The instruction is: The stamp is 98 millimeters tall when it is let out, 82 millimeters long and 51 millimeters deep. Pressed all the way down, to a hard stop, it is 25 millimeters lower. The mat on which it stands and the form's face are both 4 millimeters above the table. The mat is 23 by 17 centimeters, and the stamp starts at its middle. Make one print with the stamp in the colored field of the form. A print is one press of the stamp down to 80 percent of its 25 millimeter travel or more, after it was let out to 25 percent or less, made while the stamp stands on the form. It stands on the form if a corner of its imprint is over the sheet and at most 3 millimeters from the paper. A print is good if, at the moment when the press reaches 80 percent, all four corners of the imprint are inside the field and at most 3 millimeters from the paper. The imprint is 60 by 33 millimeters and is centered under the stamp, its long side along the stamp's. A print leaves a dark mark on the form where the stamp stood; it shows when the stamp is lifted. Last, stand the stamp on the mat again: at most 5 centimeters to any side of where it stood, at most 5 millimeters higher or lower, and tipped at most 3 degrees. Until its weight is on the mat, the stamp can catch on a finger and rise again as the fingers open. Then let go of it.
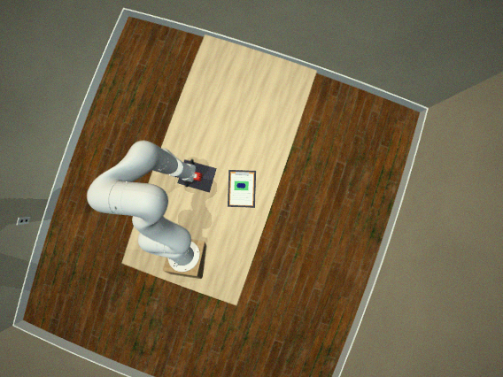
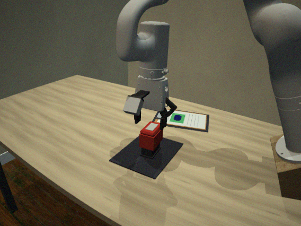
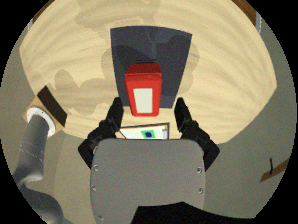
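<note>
The red stamp [image 2: 150, 139] with a grey top stands upright near the middle of the dark mat [image 2: 145, 158]. My gripper [image 2: 149, 122] is open just above it, with one fingertip on each side of the stamp's top, and nothing is held between the fingers. In the wrist view the stamp [image 3: 144, 92] stands on the mat [image 3: 152, 56] just ahead of the open fingers. The form [image 2: 185, 120] lies beyond the mat. Its green field [image 2: 177, 118] carries a dark blue mark. From above, the stamp [image 1: 197, 176] sits left of the form [image 1: 242, 188].
My arm's base stands on a wooden block [image 2: 287, 159] at the table's right edge, and it also shows in the top view [image 1: 185, 262]. The table's near edge drops to a wooden floor [image 2: 16, 201].
</note>
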Tool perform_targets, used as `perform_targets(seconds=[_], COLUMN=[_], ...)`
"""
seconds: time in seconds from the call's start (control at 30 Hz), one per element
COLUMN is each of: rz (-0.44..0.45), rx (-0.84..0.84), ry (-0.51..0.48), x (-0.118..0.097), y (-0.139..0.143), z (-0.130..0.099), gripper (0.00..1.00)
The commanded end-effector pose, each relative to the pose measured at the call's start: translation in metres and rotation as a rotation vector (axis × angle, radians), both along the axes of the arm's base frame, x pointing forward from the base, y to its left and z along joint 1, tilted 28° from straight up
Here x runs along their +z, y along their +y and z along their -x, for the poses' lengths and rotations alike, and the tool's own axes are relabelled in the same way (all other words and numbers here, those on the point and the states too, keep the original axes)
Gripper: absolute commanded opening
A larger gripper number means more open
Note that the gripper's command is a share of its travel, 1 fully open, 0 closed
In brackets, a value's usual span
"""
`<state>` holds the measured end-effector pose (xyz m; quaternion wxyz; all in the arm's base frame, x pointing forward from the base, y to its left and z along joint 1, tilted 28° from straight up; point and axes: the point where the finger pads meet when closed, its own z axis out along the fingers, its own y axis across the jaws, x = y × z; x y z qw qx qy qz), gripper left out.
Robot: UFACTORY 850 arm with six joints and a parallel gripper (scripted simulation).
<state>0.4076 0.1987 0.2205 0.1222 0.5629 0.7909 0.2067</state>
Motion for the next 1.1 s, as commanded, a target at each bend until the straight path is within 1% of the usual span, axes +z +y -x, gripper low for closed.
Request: perform_targets(seconds=[0.0,1.07], rz=[0.004,0.004], rx=[-0.002,-0.002], ry=[0.000,0.000], x=[0.004,0.016], y=[-0.001,-0.003], z=[0.001,0.007], gripper=[0.96,0.96])
